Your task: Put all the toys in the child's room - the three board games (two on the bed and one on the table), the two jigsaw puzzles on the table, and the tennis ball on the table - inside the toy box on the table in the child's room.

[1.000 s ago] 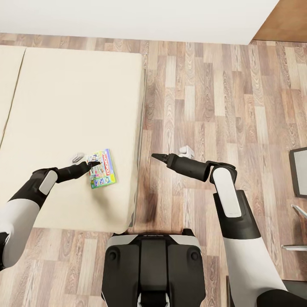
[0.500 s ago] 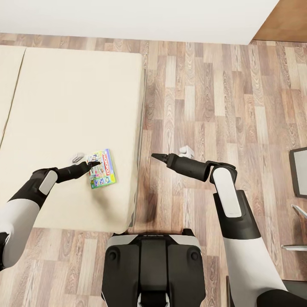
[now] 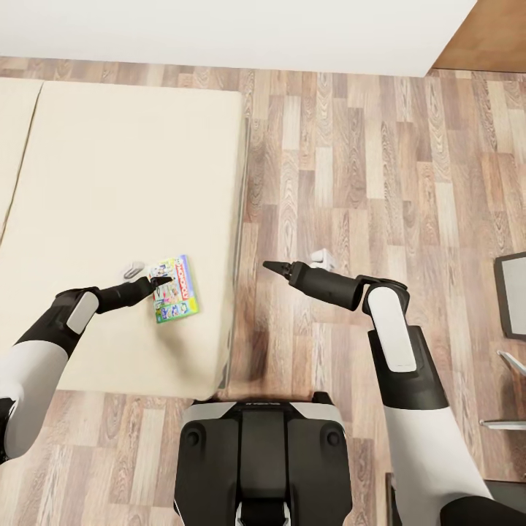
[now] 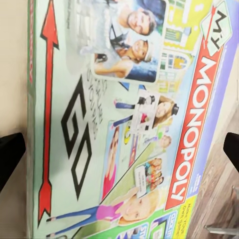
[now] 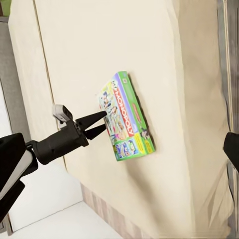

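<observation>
One board game (image 3: 174, 289) lies flat on the bed (image 3: 131, 183), near its right edge and toward the near end. It is a thin rectangular box with green edges, lettered MONOPOLY (image 4: 196, 124).

Left gripper (image 3: 162, 281): fingers spread, poised just above the left side of the box lid, not closed on it. The right wrist view shows the two fingertips (image 5: 99, 115) parted just beside the box (image 5: 125, 117).

Right gripper (image 3: 271, 268): hangs over the floor (image 3: 380, 168), right of the bed, well apart from the box, holding nothing. Whether its fingers are parted cannot be told.

Handling, as judged:
- The box is probably light and stiff cardboard with a smooth printed lid, so it may slip.
- The lid may crush or lift off under a hard pinch.
- The bed cover is soft; a finger can press down beside an edge.
- Take hold across a long edge, one finger under and one over, near the middle of its length to limit tilt.
</observation>
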Controlling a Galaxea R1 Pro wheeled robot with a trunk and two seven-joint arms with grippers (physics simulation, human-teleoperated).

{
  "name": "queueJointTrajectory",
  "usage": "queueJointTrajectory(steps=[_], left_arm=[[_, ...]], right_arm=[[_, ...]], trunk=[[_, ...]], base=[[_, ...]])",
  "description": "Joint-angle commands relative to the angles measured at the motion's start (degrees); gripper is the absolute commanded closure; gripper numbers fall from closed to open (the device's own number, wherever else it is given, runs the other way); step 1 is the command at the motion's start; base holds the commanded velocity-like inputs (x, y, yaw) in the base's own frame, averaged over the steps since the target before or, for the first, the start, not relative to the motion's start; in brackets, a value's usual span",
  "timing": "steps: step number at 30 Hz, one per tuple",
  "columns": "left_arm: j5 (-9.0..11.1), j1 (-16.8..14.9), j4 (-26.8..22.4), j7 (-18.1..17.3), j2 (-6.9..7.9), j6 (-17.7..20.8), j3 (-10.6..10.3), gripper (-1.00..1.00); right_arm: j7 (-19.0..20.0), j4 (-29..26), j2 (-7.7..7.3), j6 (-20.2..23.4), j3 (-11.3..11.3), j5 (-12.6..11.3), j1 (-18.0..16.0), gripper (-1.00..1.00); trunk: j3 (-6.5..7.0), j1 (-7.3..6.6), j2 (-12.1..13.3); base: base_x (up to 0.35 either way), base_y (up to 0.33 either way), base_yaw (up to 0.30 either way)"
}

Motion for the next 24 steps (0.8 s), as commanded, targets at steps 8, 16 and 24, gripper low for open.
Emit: queueJointTrajectory(steps=[8,16,24], left_arm=[[0.1,0.0,0.0,-0.4,0.00,0.4,0.2,-1.00],[0.2,0.0,-0.1,-0.6,-0.25,0.5,0.2,-1.00],[0.2,0.0,-1.7,-0.4,-2.07,1.0,0.1,-1.00]], right_arm=[[-0.2,0.0,0.03,0.2,0.0,0.0,0.0,-1.00],[-0.2,0.0,0.03,0.2,0.0,0.2,0.0,-1.00],[-0.3,0.1,0.03,0.2,0.0,0.2,0.0,-1.00]], trunk=[[-0.06,0.04,-0.1],[-0.06,0.04,-0.1],[-0.06,0.04,-0.1]], base=[[0.000,-0.056,0.000],[0.000,-0.003,0.000],[0.000,0.000,0.000]])
